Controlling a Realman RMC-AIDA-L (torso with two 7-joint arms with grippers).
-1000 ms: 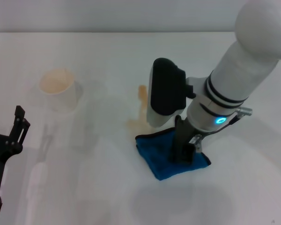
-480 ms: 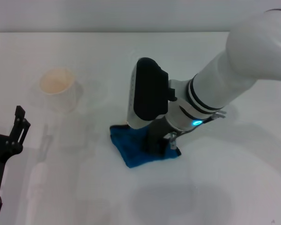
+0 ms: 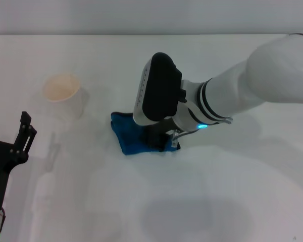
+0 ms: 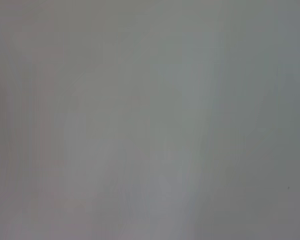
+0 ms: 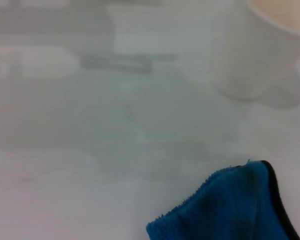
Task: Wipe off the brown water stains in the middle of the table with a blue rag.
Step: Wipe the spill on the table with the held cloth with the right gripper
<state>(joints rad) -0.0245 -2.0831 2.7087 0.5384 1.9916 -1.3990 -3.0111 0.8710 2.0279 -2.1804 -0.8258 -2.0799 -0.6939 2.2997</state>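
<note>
White table (image 3: 232, 201), head view: right gripper (image 3: 161, 142) presses blue rag (image 3: 129, 135) mid-tabletop, fingers clamped on it; white cup (image 3: 63, 96) toward left edge, inside tinted; left gripper (image 3: 24, 132) near left edge, fingers wide apart. Left wrist view: blank surface. Right wrist view: rag corner (image 5: 230, 207), cup (image 5: 262, 55) beyond.

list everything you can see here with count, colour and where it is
blue rag: one, bright blue, bunched on the table middle, pressed under the right hand
cup: one, white with pale tinted inside, upright, left of the rag, apart from it
table: one, white, fills the view
brown water stains: none visible in the head view
right hand: one, black and white, down on the rag
left hand: one, black, parked at the near left edge
</note>
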